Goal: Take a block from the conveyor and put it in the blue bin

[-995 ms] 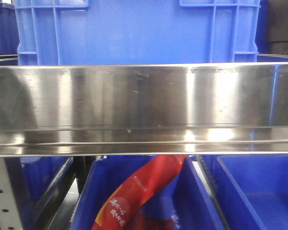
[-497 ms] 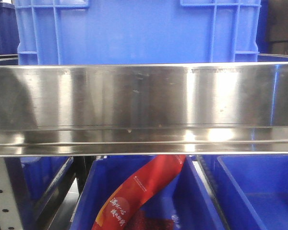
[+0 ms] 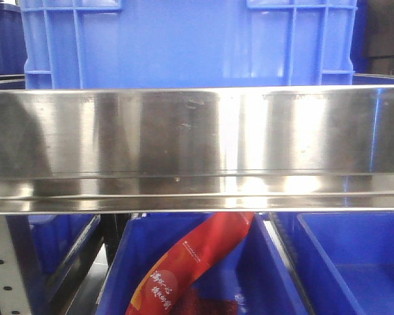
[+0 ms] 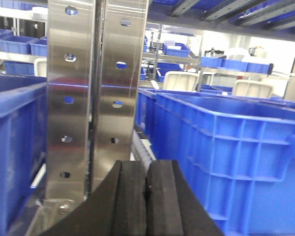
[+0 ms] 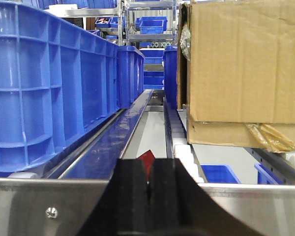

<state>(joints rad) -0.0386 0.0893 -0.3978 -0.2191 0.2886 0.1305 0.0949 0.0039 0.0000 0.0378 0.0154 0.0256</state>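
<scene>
No block and no conveyor belt show in any view. Blue bins surround me: a large crate (image 3: 184,39) above a steel rail and two open bins (image 3: 121,262) (image 3: 354,262) below it. I cannot tell which is the task's bin. In the left wrist view my left gripper (image 4: 146,167) is shut and empty, pads pressed together, facing a perforated steel post (image 4: 96,88). In the right wrist view my right gripper (image 5: 149,167) is shut too, just above a steel rail (image 5: 39,201). A red tip (image 5: 147,157) pokes up just beyond its fingertips.
A wide stainless rail (image 3: 197,144) crosses the front view. A red packet (image 3: 190,262) lies in the lower left bin. A blue crate (image 4: 236,147) stands right of the left gripper. Blue crates (image 5: 49,83) and a cardboard box (image 5: 246,64) flank the right gripper's lane.
</scene>
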